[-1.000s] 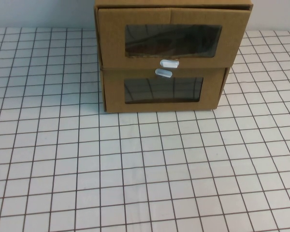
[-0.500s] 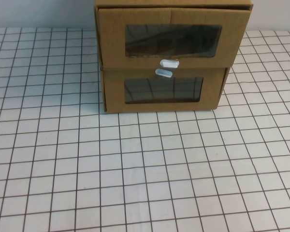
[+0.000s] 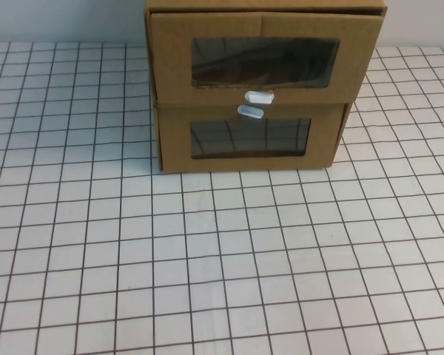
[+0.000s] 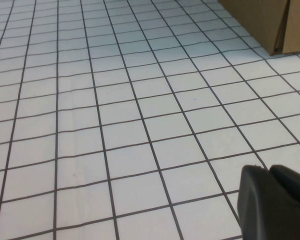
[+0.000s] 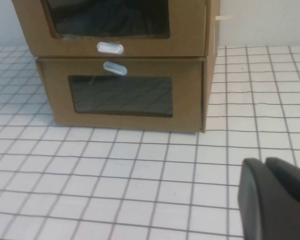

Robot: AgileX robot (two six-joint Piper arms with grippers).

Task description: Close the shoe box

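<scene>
Nearest the robot: bare gridded table [image 3: 222, 281], nothing on it in the high view. Neither arm showed in the high view. Left gripper [image 4: 275, 202] appeared only as a dark tip in its wrist view, hovering over empty grid with just a corner of cardboard far off; cannot tell how wide it was set, nothing seen in it. Right gripper [image 5: 275, 197] – same story, one dark tip low in its wrist view, facing the box front from a little way back; opening cannot tell, no hold on anything.

Farther out, at 12 o'clock on the table: the shoe box [image 3: 259, 89], brown corrugated cardboard, two stacked drawers. Lower drawer [image 3: 248, 137] had a clear window and a white tab [image 3: 250, 112] above that window. Upper drawer [image 3: 263, 59] had its window with a white tab [image 3: 258, 97] below it. The upper front looked wider and overhung the lower one – judged pulled out a bit toward the robot, so that was the drawer to shut. How far out, unclear.

Handling, judged: light, fairly stiff but dentable cardboard; the plastic window would flex, so avoid it. No grip needed – push flat on the cardboard front near the tab, centered, toward 12 o'clock. The whole unit might slide back on the smooth table if pushed fast.
</scene>
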